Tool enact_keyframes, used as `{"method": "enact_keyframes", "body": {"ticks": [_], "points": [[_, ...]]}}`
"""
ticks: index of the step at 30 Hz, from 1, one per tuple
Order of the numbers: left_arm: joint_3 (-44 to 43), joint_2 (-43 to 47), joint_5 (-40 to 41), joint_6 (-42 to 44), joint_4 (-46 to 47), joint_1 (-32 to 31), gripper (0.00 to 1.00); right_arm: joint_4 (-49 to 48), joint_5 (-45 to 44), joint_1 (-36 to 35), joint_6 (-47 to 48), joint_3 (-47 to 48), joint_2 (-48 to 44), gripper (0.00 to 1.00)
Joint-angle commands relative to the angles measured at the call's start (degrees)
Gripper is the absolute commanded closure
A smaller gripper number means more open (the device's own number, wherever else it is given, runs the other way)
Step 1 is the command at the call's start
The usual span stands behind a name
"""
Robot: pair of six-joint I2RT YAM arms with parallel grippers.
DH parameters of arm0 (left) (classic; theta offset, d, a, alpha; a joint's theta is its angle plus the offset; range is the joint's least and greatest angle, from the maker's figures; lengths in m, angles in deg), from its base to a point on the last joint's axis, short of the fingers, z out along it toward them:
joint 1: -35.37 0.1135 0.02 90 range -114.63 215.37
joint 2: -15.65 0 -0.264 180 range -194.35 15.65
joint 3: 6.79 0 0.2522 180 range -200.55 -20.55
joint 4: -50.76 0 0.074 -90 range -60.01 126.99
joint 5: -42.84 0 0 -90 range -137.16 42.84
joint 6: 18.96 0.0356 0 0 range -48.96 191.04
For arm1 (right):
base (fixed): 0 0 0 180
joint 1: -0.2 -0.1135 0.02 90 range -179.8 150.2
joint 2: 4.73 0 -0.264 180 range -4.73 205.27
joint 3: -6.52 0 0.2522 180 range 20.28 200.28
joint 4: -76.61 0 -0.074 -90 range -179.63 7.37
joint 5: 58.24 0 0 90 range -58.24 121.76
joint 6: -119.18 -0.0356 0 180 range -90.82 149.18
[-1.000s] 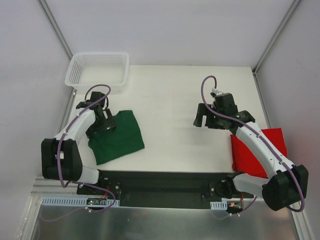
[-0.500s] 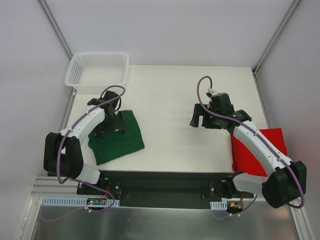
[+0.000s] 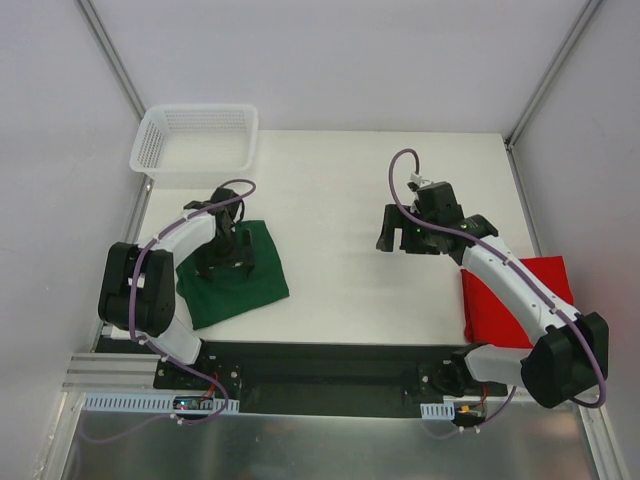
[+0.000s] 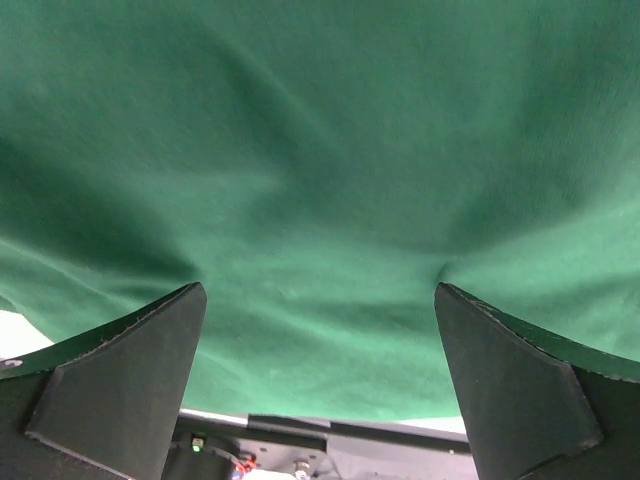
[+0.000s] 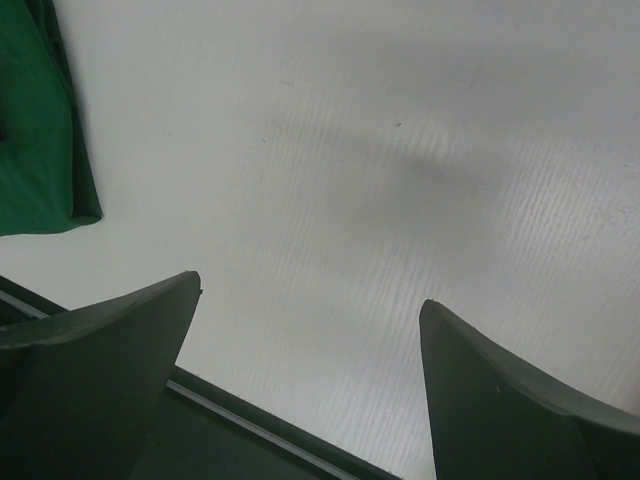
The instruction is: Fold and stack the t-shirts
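Note:
A folded dark green t-shirt (image 3: 255, 275) lies at the table's near left. My left gripper (image 3: 226, 262) hangs over its middle, open, and green cloth (image 4: 320, 170) fills the left wrist view between the wide-apart fingers (image 4: 120, 370). A folded red t-shirt (image 3: 535, 295) lies at the near right, partly under the right arm. My right gripper (image 3: 395, 235) is open over bare white table left of the red shirt. In the right wrist view (image 5: 310, 290) nothing sits between its fingers, and a corner of the green shirt (image 5: 35, 150) shows at the left edge.
A white mesh basket (image 3: 195, 143) stands at the table's far left corner. White walls and metal frame posts bound the table (image 3: 340, 190). A black mounting rail (image 3: 330, 365) runs along the near edge between the arm bases.
My left gripper has swung right and inward, from the green shirt's left edge onto its middle. My right gripper has drifted slightly left and toward the far side.

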Motion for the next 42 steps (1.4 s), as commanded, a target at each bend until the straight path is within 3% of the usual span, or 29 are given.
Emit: {"method": "enact_keyframes", "body": {"ticks": [1, 15, 24, 30, 36, 42], "points": [[-0.07, -0.25, -0.39, 3.01, 1.92, 1.68, 0.01, -1.58, 0.72, -0.47, 0.17, 2.10, 0.23, 0.04], [-2.17, -1.57, -0.82, 3.27, 3.24, 11.44, 0.01, -2.63, 2.39, -1.00, 0.17, 2.27, 2.25, 0.04], [-3.75, -1.57, 2.95, 5.29, 2.63, 21.27, 0.01, -2.37, 3.27, -1.09, 0.61, 2.54, 2.61, 0.04], [-5.51, -1.66, 3.14, 5.56, 1.84, 22.60, 0.01, -1.41, 2.74, -1.18, 1.40, 2.19, 2.52, 0.04], [-4.82, 7.38, -0.57, 4.85, 1.31, 20.07, 0.01, -0.01, -4.08, -1.26, 2.28, 1.39, -0.11, 0.04], [-5.08, 18.03, -0.03, 1.09, -1.07, 2.32, 0.01, 9.13, -17.89, -1.09, 3.51, 3.41, -5.12, 0.04]]}}
